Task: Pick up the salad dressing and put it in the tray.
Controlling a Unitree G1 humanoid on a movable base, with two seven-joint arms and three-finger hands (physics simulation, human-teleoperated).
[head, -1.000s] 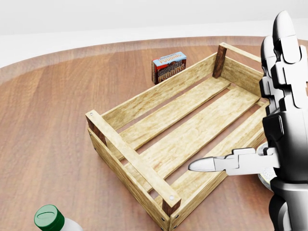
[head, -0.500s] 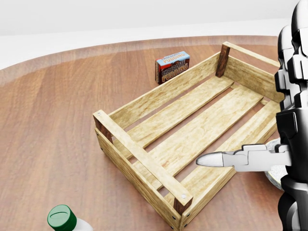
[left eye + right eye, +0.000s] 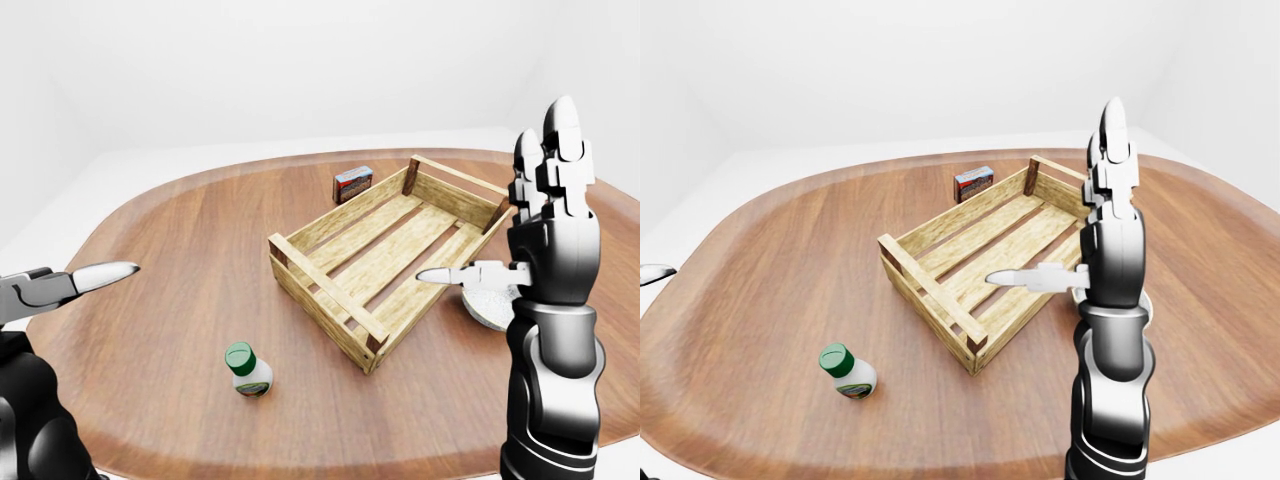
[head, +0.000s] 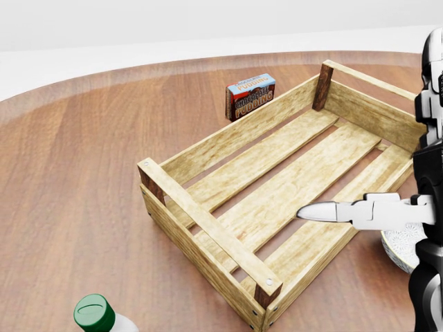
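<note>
Pudding box (image 4: 250,96) reading "CHOCOLATE PUDDING", green-capped salad dressing (image 3: 247,369) standing, both hands spread.

Wood table (image 3: 170,250) w/ crate (image 3: 330,298), dressing bottle (image 3: 248,369), pudding box (image 3: 353,183), bowl (image 3: 488,305)

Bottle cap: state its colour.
Green. The cap tops a white bottle standing on the table; the left-eye view shows it best.

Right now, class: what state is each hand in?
Left hand: open, holding nothing.
Right hand: open, fingers upright, holding nothing.
</note>
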